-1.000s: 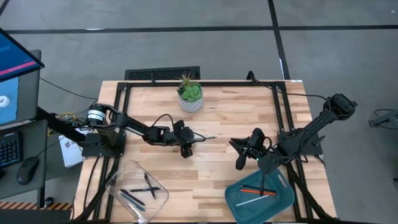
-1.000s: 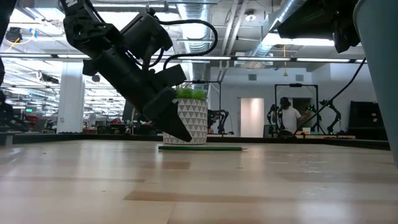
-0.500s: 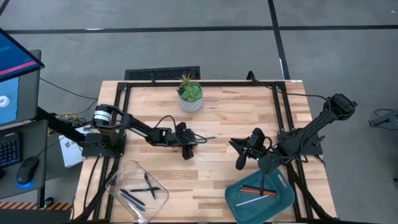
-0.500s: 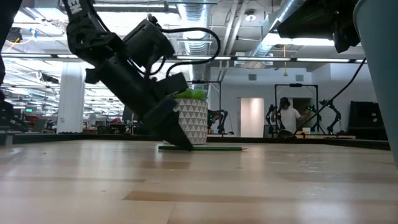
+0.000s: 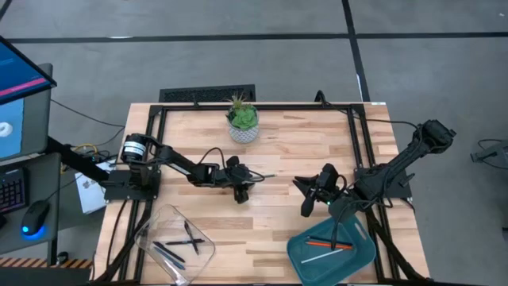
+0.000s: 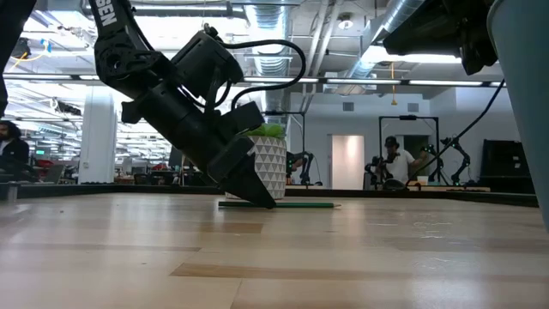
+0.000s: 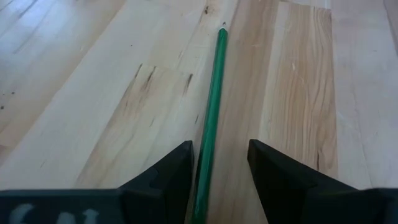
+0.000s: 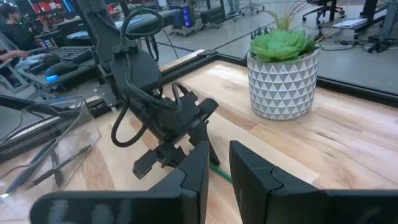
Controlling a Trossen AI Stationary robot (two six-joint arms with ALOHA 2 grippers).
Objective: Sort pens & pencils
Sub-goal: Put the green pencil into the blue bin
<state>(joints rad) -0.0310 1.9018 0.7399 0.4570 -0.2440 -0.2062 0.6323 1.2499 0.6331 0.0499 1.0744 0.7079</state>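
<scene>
1. The green pencil lies flat on the worktop, a little in front of the potted plant and slightly to its right as the high view shows it.
2. The left pincer is low over the near end of that pencil. Its two fingers stand partly open, one on each side of the shaft, and have hold of nothing yet.
3. The pencil's long axis runs straight out from the pincer, away from the wrist, with the sharpened tip at the far end. The fingers therefore close across the shaft rather than along it, which looks well suited to a pinch.
4. In the low view the fingertips appear to be at or just above the wood; actual contact with the pencil cannot be made out.
5. The left arm is plainly the nearer one. The right pincer waits well to the right of the plant, narrowly parted and empty, beside the teal tray.
6. Other pens rest in the clear tray, forward and left of the plant.
</scene>
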